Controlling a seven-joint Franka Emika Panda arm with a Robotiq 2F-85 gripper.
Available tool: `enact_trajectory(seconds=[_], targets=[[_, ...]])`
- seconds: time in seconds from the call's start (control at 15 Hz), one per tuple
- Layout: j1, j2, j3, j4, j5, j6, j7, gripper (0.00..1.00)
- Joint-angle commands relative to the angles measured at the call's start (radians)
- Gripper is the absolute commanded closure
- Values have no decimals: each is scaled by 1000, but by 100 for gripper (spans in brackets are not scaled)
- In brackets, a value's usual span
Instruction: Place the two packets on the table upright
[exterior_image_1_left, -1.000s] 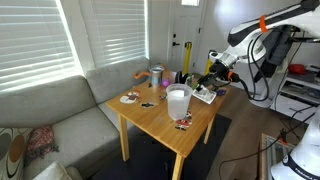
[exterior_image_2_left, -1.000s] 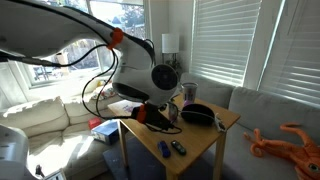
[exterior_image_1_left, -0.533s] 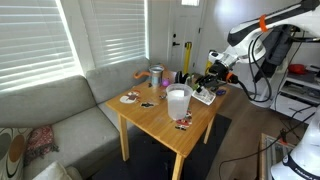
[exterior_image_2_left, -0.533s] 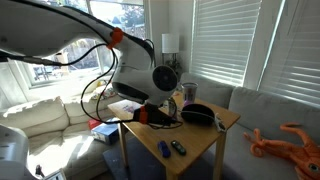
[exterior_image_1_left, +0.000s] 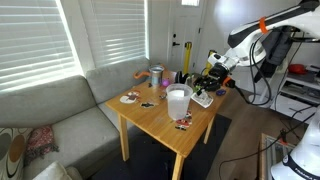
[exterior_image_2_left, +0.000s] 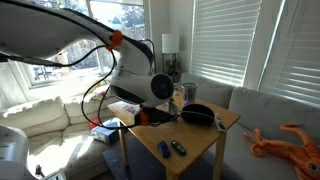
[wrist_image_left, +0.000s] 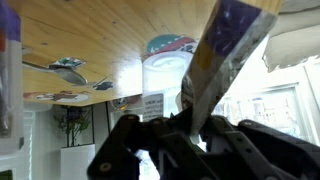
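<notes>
One packet (wrist_image_left: 232, 55) is grasped by one end in the clenched claw (wrist_image_left: 190, 122), with its free end turned toward the table (exterior_image_1_left: 150, 118), presumably so that it can be stood on edge. The second packet (exterior_image_1_left: 183, 122) is left lying flat, apart from the claw and just beside the white cup (exterior_image_1_left: 178, 100), which stands farther from the claw.
</notes>
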Motion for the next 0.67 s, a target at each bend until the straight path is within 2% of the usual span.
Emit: enact_trajectory(seconds=[0.0, 0.4, 0.47, 0.6], targets=[[-21, -22, 25, -41, 72, -25, -107, 99], [-29, -12, 31, -68, 159, -47, -258, 99], [-37, 3, 50, -49, 119, -21, -199, 99], [-42, 5, 54, -50, 121, -22, -203, 96]])
